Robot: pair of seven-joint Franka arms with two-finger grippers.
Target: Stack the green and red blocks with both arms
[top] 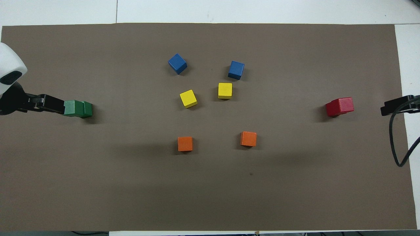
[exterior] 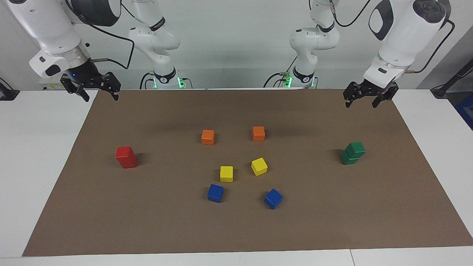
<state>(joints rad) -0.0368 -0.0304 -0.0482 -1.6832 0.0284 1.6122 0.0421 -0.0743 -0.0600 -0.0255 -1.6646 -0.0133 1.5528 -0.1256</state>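
Two dark green blocks [exterior: 353, 153] [top: 78, 108] stand stacked at the left arm's end of the brown mat, the upper one slightly offset. At the right arm's end, two red blocks [exterior: 126, 157] [top: 339, 106] stand stacked as well. My left gripper [exterior: 361, 99] [top: 49, 104] hangs open and empty over its short end of the mat, clear of the green stack. The right gripper [exterior: 100, 92] [top: 393, 105] is also open and empty, raised over the middle of its short end of the mat, well clear of the red stack.
Two orange cubes [exterior: 208, 137] [exterior: 258, 133], two yellow cubes [exterior: 226, 173] [exterior: 259, 166] and two blue cubes [exterior: 215, 193] [exterior: 273, 198] lie loose in the middle of the brown mat [exterior: 236, 229]. White table surrounds the mat. A black cable [top: 397, 137] hangs by the right gripper.
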